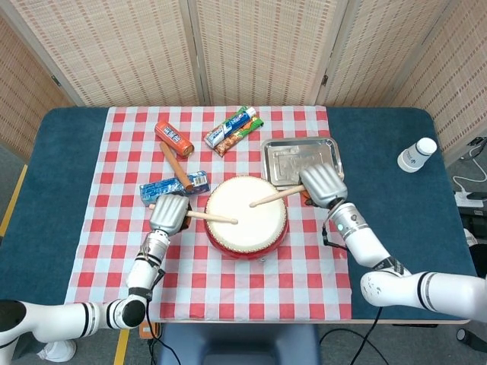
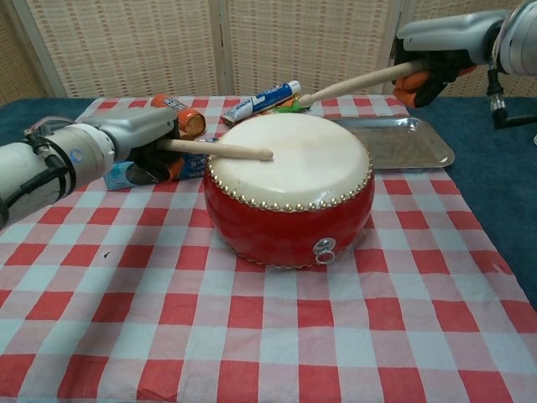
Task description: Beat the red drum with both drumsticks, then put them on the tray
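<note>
The red drum [image 1: 246, 217] [image 2: 289, 201] with a cream skin stands mid-table on the checked cloth. My left hand [image 1: 169, 213] [image 2: 138, 134] grips a wooden drumstick [image 1: 209, 218] [image 2: 218, 150] whose tip lies on the drum skin. My right hand [image 1: 323, 185] [image 2: 440, 38] holds the other drumstick [image 1: 275, 195] [image 2: 352, 82], raised clear above the drum, tip over its far side. The metal tray [image 1: 300, 161] [image 2: 403, 141] lies behind the drum to the right, partly under my right hand in the head view.
Behind the drum lie a blue snack pack [image 1: 173, 185], an orange tube [image 1: 173, 138], a sausage-like stick [image 1: 175, 161] and toothpaste boxes [image 1: 233, 129]. A white paper cup [image 1: 417, 154] stands at the far right on the blue table.
</note>
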`<state>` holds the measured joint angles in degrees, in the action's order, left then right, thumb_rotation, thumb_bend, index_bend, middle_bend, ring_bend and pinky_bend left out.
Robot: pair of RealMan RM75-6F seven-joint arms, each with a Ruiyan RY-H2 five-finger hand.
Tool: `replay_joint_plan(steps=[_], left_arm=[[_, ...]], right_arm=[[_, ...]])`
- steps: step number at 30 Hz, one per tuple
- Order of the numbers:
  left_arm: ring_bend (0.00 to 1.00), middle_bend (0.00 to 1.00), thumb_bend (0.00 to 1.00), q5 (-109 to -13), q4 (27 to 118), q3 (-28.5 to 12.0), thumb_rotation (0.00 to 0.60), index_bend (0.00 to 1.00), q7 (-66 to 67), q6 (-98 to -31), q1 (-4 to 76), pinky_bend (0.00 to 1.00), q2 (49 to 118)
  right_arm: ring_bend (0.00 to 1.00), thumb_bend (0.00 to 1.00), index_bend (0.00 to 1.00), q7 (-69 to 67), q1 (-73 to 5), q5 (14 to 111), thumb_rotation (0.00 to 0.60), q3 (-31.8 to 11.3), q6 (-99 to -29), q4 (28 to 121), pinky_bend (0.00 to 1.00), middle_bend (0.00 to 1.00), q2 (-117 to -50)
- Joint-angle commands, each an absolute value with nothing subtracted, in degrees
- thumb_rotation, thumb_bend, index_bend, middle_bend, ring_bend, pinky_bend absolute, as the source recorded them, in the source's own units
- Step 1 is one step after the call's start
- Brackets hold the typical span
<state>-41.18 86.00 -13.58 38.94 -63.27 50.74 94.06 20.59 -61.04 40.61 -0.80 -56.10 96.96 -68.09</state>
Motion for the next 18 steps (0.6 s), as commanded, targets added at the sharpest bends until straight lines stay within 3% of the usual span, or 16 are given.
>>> replay_joint_plan(steps=[1, 9, 18], left_arm=[[0.99, 1.00, 0.62, -42.88, 88.53, -14.77, 0.600, 1.00, 36.15, -65.04, 49.93, 1.00, 92.52], [0.99, 1.00, 0.62, -46.84, 94.33, -15.27, 0.600, 1.00, 35.15, -67.69, 48.83, 1.00, 89.20], [0.99, 1.00, 0.62, -40.00, 85.94, -13.62, 0.600, 1.00, 38.77, -62.26, 51.23, 1.00, 94.76]], right_arm=[[1.00, 0.67, 1.00, 21.53, -60.47, 40.18, 0.600, -1.18, -54.74, 96.01, 1.00, 1.00, -68.57], [1.00, 0.67, 1.00, 29.16, -61.26, 35.21, 0.600, 0.94, -50.22, 87.16, 1.00, 1.00, -76.68], [1.00, 0.67, 1.00, 22.24, -57.61, 42.62, 0.600, -5.73, -55.63, 97.23, 1.00, 1.00, -68.76]])
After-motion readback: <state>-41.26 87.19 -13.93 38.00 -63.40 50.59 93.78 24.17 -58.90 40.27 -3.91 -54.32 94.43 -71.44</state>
